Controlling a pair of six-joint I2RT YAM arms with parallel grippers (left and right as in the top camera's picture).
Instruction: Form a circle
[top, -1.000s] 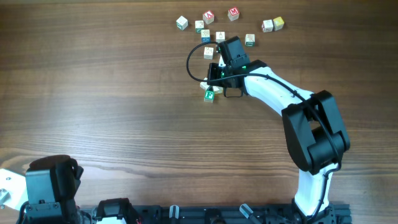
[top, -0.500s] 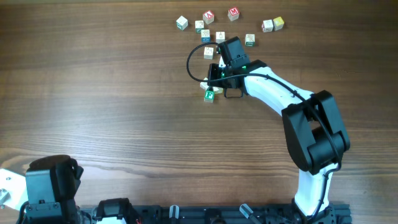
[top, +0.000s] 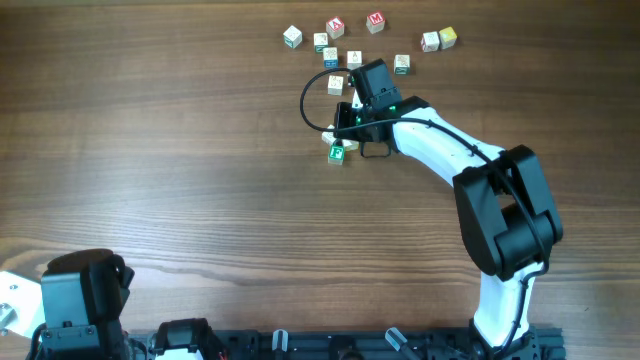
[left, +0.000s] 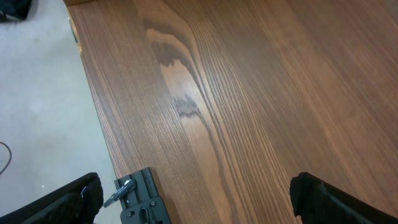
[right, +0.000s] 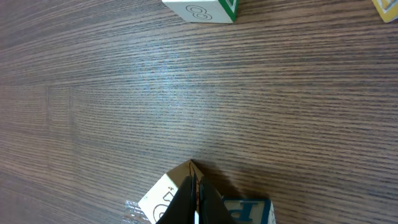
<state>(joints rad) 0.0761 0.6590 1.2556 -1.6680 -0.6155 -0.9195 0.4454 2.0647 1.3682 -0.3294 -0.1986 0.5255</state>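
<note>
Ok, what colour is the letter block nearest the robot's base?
The alphabet cube is green, white letter; overhead view.

My white-shelled right arm (top: 440, 145) runs between bulky black joint housings (top: 505, 215). A thin black cable (top: 305, 100) loops from its wrist beside small green lights (top: 392, 108). My left gripper (left: 196, 202) has matte black fingers (left: 74, 199).

Counter (top: 150, 180): brown wood, strong lengthwise grain with darker streaks, filling the whole overhead view; even, soft light, a pale sheen on the boards in the right wrist view. Left wrist view shows the counter's left edge, with a pale grey, smooth floor (left: 37, 112) beyond it. A small metal bracket (left: 140, 202) sits clamped at that edge, near the bottom of the view.
</note>
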